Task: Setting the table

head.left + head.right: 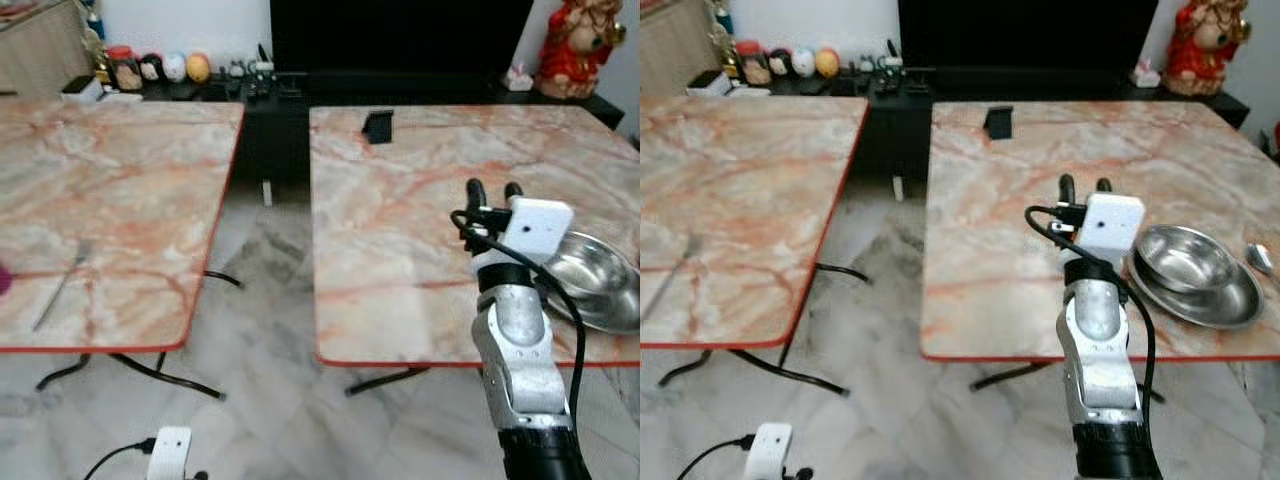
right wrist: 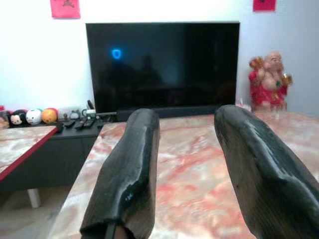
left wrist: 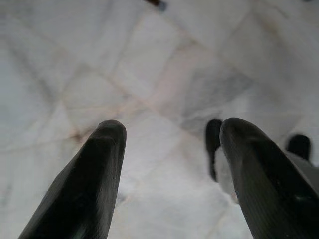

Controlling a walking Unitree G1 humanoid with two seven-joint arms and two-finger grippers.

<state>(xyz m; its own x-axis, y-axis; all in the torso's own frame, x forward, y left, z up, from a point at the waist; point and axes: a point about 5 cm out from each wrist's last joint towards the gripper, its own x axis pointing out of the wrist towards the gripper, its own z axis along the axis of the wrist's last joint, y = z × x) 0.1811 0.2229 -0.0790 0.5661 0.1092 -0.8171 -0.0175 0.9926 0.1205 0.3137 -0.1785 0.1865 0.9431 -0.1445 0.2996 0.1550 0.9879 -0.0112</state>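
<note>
Your right gripper (image 1: pixel 1081 184) hovers, fingers spread and empty, with the steel bowl (image 1: pixel 1183 258) beside them on its plate (image 1: pixel 1230 305). Judge both rigid, light, slippery: pinch the bowl's rim. Left gripper (image 3: pixel 169 149) hangs spread.

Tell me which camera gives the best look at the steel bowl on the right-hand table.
The right eye view: the steel bowl and the plate under it show whole, beside the right gripper. In the left eye view the frame edge crops them.
</note>
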